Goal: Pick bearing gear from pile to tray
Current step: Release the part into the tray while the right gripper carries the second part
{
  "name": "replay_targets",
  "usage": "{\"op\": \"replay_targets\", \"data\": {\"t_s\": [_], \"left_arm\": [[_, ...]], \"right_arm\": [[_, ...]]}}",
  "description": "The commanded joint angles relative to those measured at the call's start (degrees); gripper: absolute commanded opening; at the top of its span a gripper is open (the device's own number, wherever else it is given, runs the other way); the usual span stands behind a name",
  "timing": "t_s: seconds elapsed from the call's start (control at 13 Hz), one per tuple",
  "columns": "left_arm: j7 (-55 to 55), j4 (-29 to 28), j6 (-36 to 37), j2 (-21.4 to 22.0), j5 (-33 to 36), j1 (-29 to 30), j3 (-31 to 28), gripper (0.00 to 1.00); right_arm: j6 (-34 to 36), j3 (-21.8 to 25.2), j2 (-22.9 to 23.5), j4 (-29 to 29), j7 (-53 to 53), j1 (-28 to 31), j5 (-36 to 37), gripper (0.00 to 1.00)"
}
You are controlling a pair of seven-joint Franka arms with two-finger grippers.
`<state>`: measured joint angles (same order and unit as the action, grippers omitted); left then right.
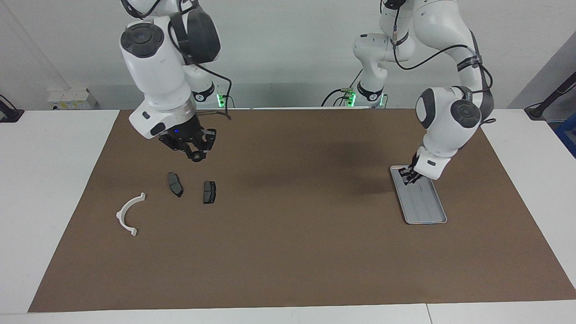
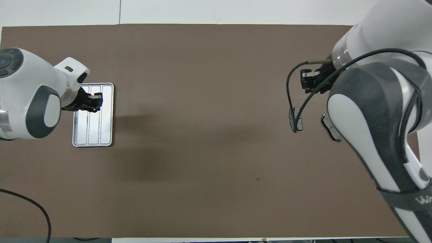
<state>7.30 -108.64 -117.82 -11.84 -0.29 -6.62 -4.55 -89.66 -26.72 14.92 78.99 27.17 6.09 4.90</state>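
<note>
Left pincer clenched, low over tray; any held part too small to tell. Right pincer raised over pile, grip unclear. Bearing gear likely small, hard, slippery: pinch across rim. Brake pads, bracket below it.

Two robot arms work at one table covered by one brown mat. There are two dark grey brake pads, at middle left in the facing view, one white half-ring bracket at lower left, and one silver tray at right. Any tiny black pieces are too small to count.
</note>
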Motion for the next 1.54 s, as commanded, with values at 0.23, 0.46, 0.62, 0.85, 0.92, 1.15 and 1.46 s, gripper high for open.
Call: {"op": "replay_targets", "data": {"t_s": [0.23, 0.46, 0.62, 0.85, 0.92, 1.15, 1.46], "left_arm": [[-3.61, -7.62, -10.22, 1.90, -0.59, 2.75, 0.77, 0.00], [-3.87, -16.06, -16.99, 4.01, -0.59, 2.92, 0.77, 0.00], [-3.61, -16.34, -15.52, 4.46, -0.59, 2.58, 0.77, 0.00], [-3.70, -16.69, -14.10, 4.72, -0.59, 2.57, 0.77, 0.00], [-3.70, -17.04, -14.10, 4.90, -0.59, 2.58, 0.77, 0.00], [-4.05, -19.85, -16.29, 5.95, -0.67, 3.01, 0.77, 0.00], [-3.78, -21.52, -18.40, 5.95, -0.67, 3.02, 0.77, 0.02]], "right_arm": [[-4.72, -0.62, 0.29, 1.16, 29.74, -12.48, -3.15, 0.00], [-9.90, -0.44, 3.88, 1.96, 39.85, -18.73, -2.01, 0.00], [-13.94, -0.35, 5.82, 3.36, 43.65, -21.02, -0.26, 0.00], [-20.53, -0.44, 8.37, 7.13, 47.35, -22.53, 2.82, 0.00], [-22.73, -0.44, 8.55, 8.97, 47.44, -22.44, 3.00, 0.00], [-27.84, -0.27, 11.96, 11.45, 50.85, -24.45, 6.32, 0.00], [-36.45, -0.27, 20.75, 11.01, 58.61, -26.04, 15.84, 0.00]]}}
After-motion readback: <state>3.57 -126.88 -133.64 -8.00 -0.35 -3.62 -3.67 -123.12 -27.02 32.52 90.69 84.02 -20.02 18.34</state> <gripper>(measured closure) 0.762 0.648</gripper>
